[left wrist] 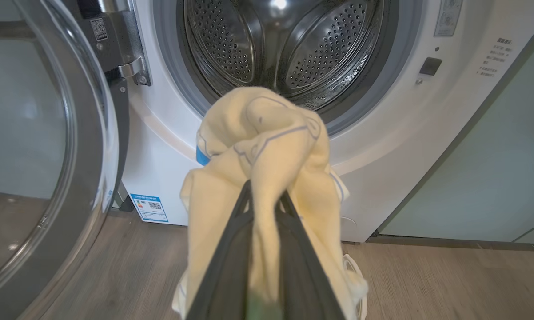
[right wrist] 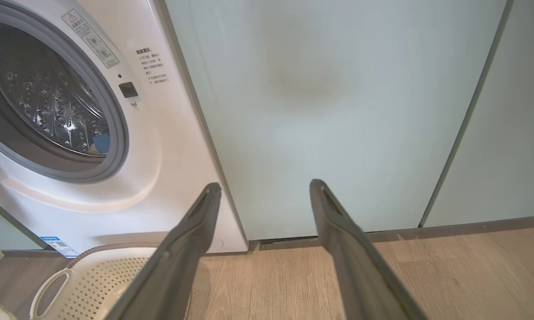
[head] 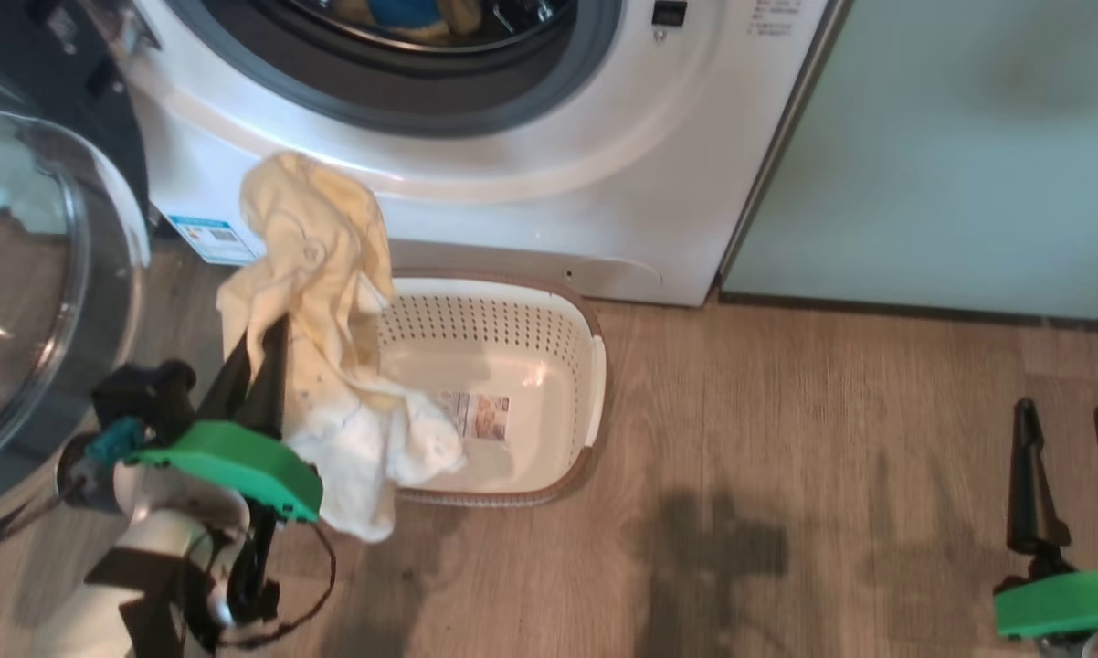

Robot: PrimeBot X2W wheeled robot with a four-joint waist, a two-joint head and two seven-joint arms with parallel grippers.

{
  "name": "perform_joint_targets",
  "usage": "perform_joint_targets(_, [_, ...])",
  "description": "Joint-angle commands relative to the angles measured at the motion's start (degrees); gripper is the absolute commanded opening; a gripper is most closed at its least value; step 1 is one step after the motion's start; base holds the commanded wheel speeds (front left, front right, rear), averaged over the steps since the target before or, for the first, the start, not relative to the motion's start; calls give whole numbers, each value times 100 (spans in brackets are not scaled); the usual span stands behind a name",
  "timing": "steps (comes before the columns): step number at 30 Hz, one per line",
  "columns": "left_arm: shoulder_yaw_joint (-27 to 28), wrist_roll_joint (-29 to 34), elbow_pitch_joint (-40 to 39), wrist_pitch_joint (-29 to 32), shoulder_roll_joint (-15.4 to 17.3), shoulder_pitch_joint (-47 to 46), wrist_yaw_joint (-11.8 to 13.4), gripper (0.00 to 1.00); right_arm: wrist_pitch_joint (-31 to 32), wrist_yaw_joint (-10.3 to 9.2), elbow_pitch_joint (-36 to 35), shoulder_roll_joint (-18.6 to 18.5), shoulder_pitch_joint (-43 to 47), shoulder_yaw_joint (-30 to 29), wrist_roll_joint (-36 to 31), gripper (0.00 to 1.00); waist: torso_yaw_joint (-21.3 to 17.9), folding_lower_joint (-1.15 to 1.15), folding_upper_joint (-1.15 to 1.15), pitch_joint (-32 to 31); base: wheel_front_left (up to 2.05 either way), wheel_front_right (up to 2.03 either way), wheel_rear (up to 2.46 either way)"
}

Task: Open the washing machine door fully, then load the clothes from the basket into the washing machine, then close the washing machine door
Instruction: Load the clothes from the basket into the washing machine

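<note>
Pinching the clothes (left wrist: pixel 267 133) tight in the left gripper (left wrist: pixel 265 195), hanging over the basket (head: pixel 596 375), just below the washing machine (head: pixel 549 192) opening. Lift clear of the grey seal (left wrist: pixel 173 80), push deep, then release. With the right gripper (right wrist: pixel 265 186) spread wide, empty, aside.

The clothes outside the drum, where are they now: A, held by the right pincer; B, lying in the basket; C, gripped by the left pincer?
C: the left pincer is shut on the clothes, hanging by the basket; the right pincer is open.
</note>
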Motion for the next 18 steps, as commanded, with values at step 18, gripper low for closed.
perform_joint_targets(18, [456, -257, 837, 383, 420, -2646, -517, 0, -517, -16, 88, -93, -959, 274, 326, 100, -578, 0, 0, 1667, 0, 0, 0])
